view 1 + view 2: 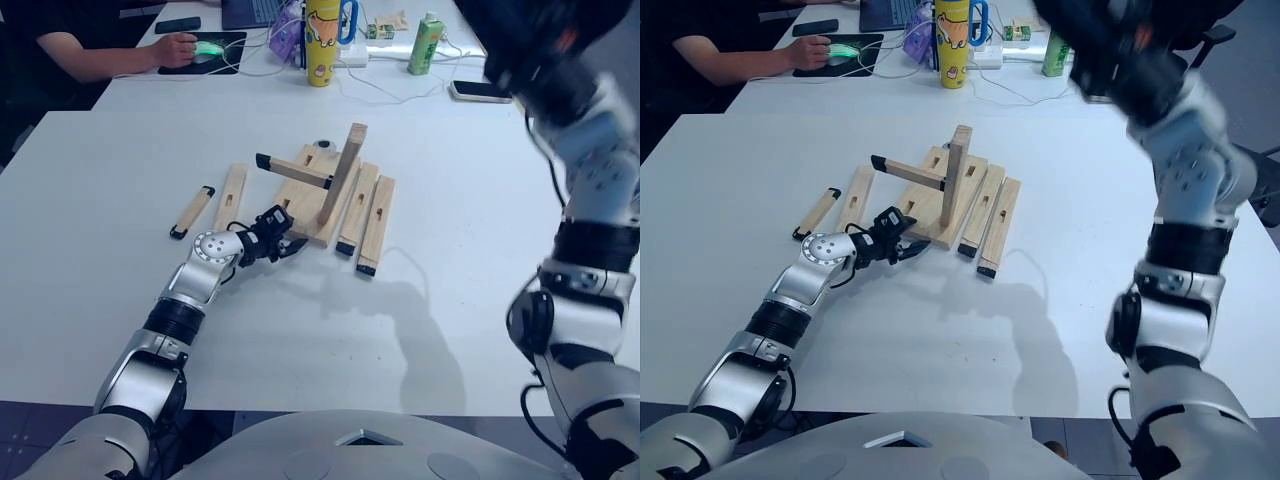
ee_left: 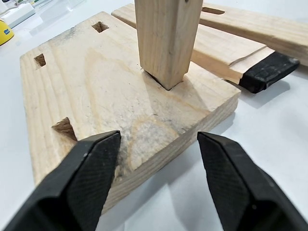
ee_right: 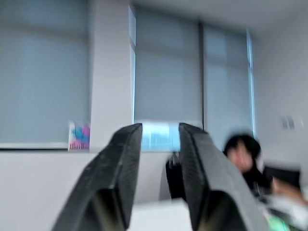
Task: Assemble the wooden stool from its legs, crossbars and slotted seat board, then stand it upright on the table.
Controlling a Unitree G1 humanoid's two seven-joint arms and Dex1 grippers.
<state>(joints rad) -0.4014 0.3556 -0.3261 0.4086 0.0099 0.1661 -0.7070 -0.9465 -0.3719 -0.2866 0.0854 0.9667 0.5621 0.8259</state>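
Observation:
The slotted seat board [image 1: 300, 212] lies flat mid-table. One wooden leg [image 1: 343, 172] stands tilted in a slot of it, and a black-tipped crossbar [image 1: 293, 169] sticks out from that leg toward the left. The leg's foot [image 2: 166, 43] sits in its slot. Loose legs lie beside the board: one [image 1: 230, 195] on its left, two [image 1: 358, 208] [image 1: 377, 224] on its right. A short crossbar [image 1: 192, 211] lies farther left. My left gripper [image 1: 285, 241] [image 2: 159, 139] is open, straddling the board's near corner. My right gripper [image 3: 160, 130] is raised high, open by a narrow gap, holding nothing.
On the table behind stand a yellow cup [image 1: 322, 40], a green carton [image 1: 426, 42] and a phone [image 1: 480, 91] among cables. A person's hand [image 1: 175, 48] rests by a mouse there. Bare white tabletop [image 1: 420, 330] spreads in front of the parts.

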